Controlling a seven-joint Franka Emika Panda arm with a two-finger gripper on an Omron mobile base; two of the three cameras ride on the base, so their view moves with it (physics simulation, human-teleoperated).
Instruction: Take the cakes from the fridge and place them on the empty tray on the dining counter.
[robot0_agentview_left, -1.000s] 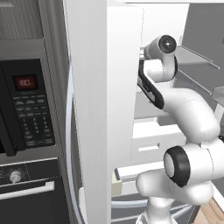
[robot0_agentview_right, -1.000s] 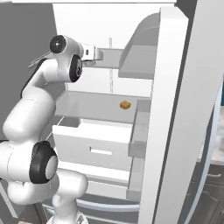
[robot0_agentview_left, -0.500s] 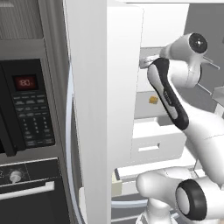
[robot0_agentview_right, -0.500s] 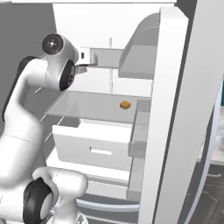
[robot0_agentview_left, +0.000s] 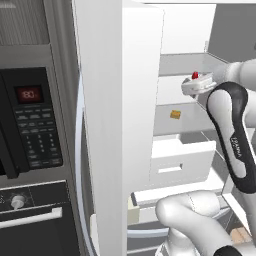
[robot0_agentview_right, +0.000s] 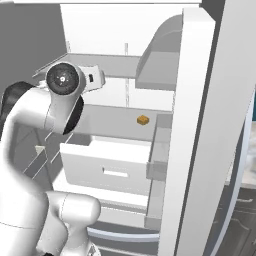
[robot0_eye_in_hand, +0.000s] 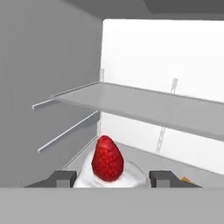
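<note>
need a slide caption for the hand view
Jaws astride the white cake wedge with its red berry top, inside the open fridge, a shelf above.

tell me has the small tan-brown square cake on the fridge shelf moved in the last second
No. In the right base view the small tan-brown square cake sits at the same spot on the grey shelf, just above the white drawer, as before.
</note>
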